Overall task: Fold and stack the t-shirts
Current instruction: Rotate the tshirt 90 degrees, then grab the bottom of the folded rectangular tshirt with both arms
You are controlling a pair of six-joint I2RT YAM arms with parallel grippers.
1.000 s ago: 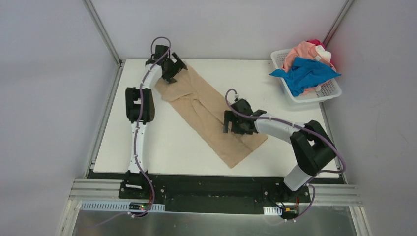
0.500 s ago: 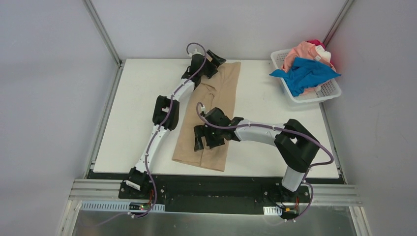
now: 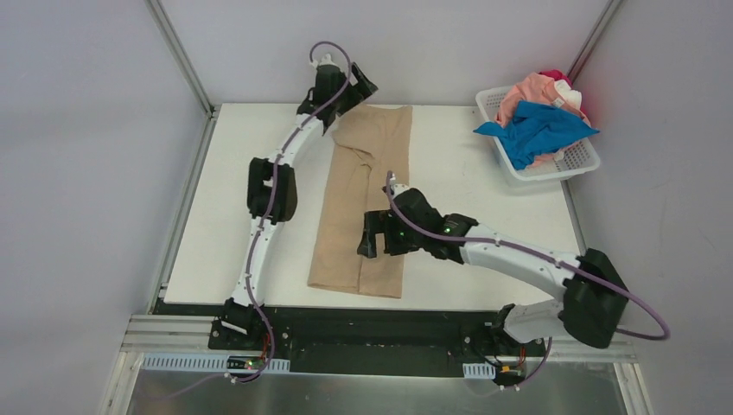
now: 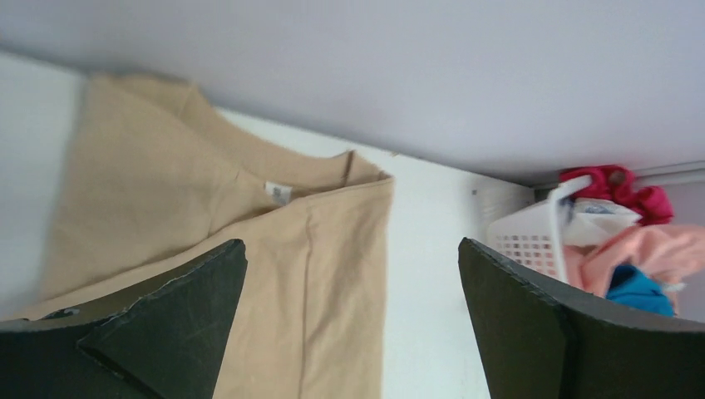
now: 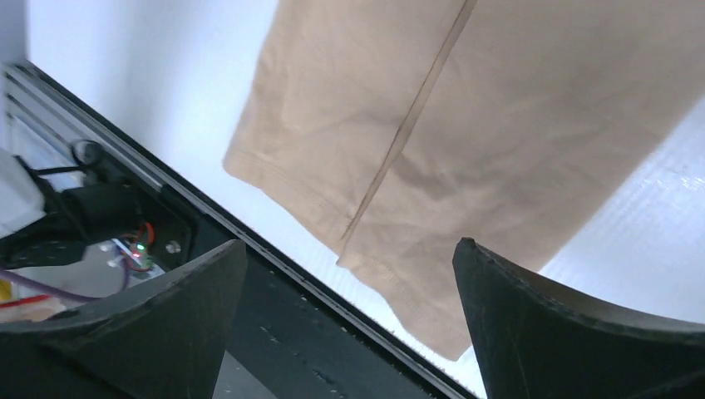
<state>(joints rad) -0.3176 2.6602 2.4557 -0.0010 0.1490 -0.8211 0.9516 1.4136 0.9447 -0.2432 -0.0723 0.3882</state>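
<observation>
1. Since half a second ago, the left gripper (image 3: pixel 347 86) has moved a little to the left, off the far end of the tan t-shirt (image 3: pixel 354 186). The right gripper (image 3: pixel 372 245) has moved a bit to the right, and the right arm's elbow has swung out to the near right.
2. In the left wrist view, the left gripper (image 4: pixel 349 245) is spread wide and holds nothing. It is up over the far edge of the desk (image 3: pixel 233 216), by the far left corner of the shirt.
3. In the right wrist view, the right gripper (image 5: pixel 349 243) is also spread wide, and it holds nothing too. It is up over the near half of the shirt.
4. The tan t-shirt lies flat on the desk, folded into a long strip. It runs from the far edge almost to the near edge, in the middle of the desk.
5. The left wrist view shows the shirt's (image 4: pixel 208 199) neck end, with a little white tag (image 4: pixel 278 193) inside the collar.
6. The right wrist view shows the shirt's (image 5: pixel 515 125) bottom hem, close to the near edge of the desk.
7. A white basket (image 3: pixel 553 166) sits at the far right corner of the desk, well apart from the tan shirt.
8. A blue t-shirt (image 3: pixel 536 130) lies on top in the basket and hangs over its left rim. A pink t-shirt (image 3: pixel 527 91) is bunched up behind it, and a bit of a red t-shirt (image 3: pixel 553 76) shows at the far end.
</observation>
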